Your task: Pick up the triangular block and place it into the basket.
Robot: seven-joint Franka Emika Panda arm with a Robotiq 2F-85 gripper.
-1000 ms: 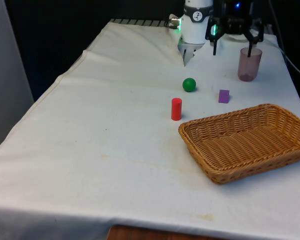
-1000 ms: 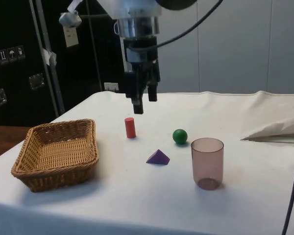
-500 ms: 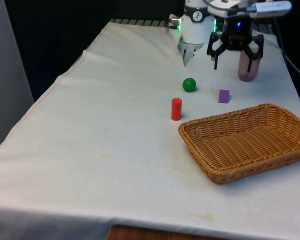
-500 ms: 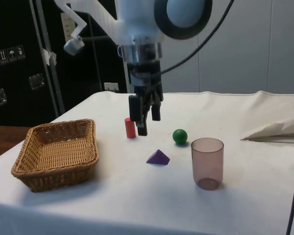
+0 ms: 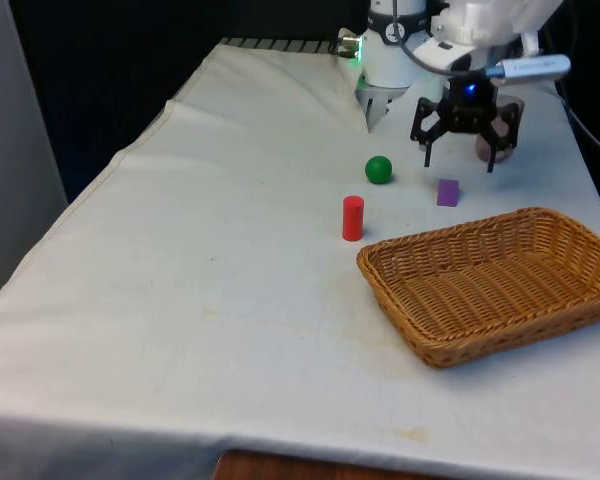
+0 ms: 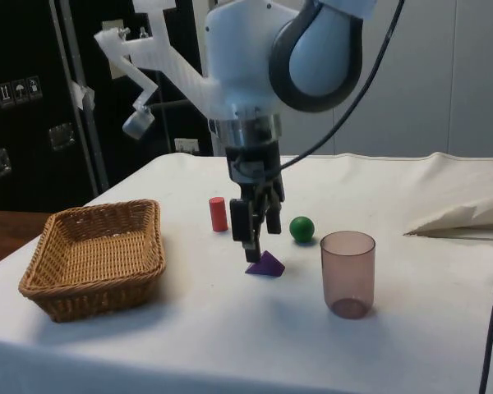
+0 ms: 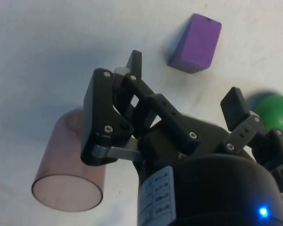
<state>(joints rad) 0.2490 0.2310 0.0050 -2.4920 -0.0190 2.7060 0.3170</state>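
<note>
Purple triangular block (image 6: 265,264) on cloth, fingers (image 7: 235,109) spread above.

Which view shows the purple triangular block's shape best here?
The side view: the purple triangular block reads as a pointed wedge on the cloth, just below the open gripper. The front view shows it as a small square face; the wrist view shows one flat rectangular face.

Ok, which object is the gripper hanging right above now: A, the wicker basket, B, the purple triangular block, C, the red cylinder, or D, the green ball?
B: in the side view the open gripper hangs just over the purple triangular block, not touching it, with the red cylinder, green ball and wicker basket off to the sides.
</note>
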